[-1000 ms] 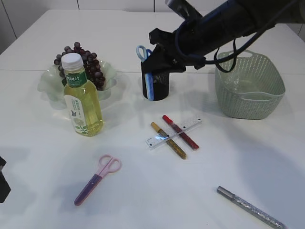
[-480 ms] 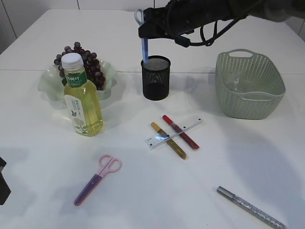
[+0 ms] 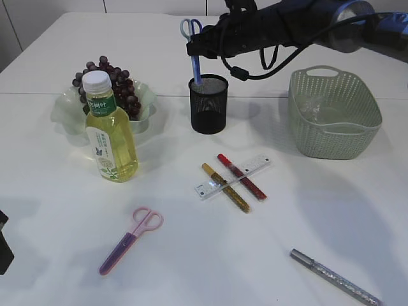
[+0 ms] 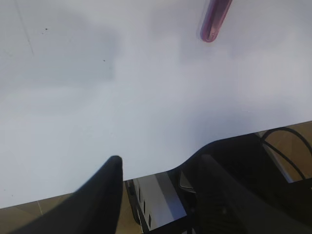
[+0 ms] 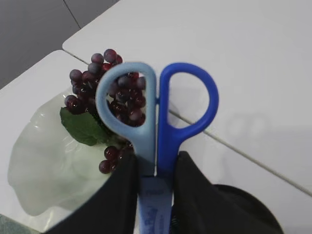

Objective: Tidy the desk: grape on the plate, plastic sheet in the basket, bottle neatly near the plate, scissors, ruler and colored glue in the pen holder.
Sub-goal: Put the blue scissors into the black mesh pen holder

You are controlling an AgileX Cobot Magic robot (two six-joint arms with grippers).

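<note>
Left to right on the table (image 3: 57, 204): the left gripper (image 4: 158, 183) sits low at the near-left edge, its fingers (image 4: 108, 187) parted about halfway and empty, with only the tip of the pink scissors (image 3: 131, 240) in its wrist view. The grapes (image 3: 118, 86) lie on the plate (image 3: 64, 111), and the bottle (image 3: 109, 131) stands upright just in front of it. At centre the ruler (image 3: 233, 177) lies flat, crossed with the two glue pens (image 3: 233, 180). Behind them stands the pen holder (image 3: 208, 105); above its mouth the right gripper (image 3: 196, 48) holds the blue scissors (image 3: 192, 48) upright, its fingers (image 5: 192, 187) narrowly set and clamped on the shank just below the handles, blades pointing down to the holder. Further right, the basket (image 3: 335, 115) appears to hold the clear plastic sheet (image 3: 315, 108); a silver pen (image 3: 335, 277) lies at the near right. Risks: if the blades are not centred when released, they could strike the rim and tip the light holder; a release from too high could bounce the scissors out.
</note>
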